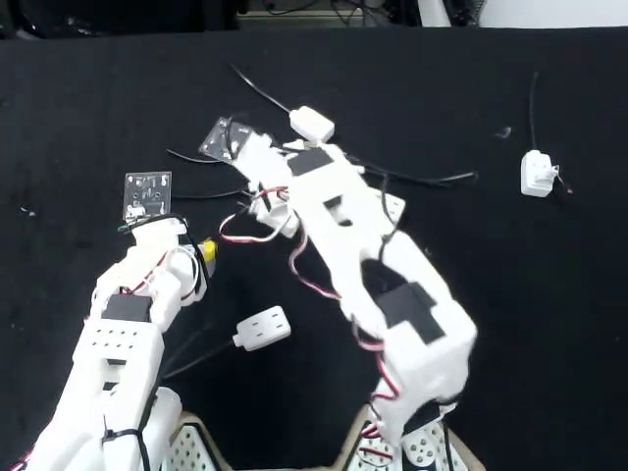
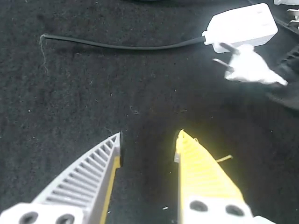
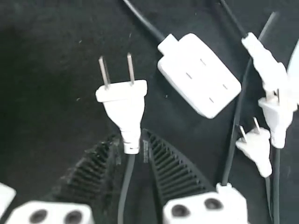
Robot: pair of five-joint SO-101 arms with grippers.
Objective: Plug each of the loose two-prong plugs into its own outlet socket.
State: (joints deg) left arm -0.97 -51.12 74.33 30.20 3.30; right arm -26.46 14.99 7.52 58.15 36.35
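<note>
R gripper (image 3: 133,145): fingers pinch the neck of a two-prong plug (image 3: 122,100), prongs pointing away, not in any socket. White outlet socket (image 3: 198,74) lies just beside it on the black table (image 3: 46,56). L gripper (image 2: 148,140): fingers spread, nothing between, over bare cloth; second socket block (image 2: 240,25) lies farther off.

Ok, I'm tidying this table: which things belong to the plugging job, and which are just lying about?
Job: plug in right gripper, loose plug, outlet socket, near socket.
Lying about: white plug block at far right.
</note>
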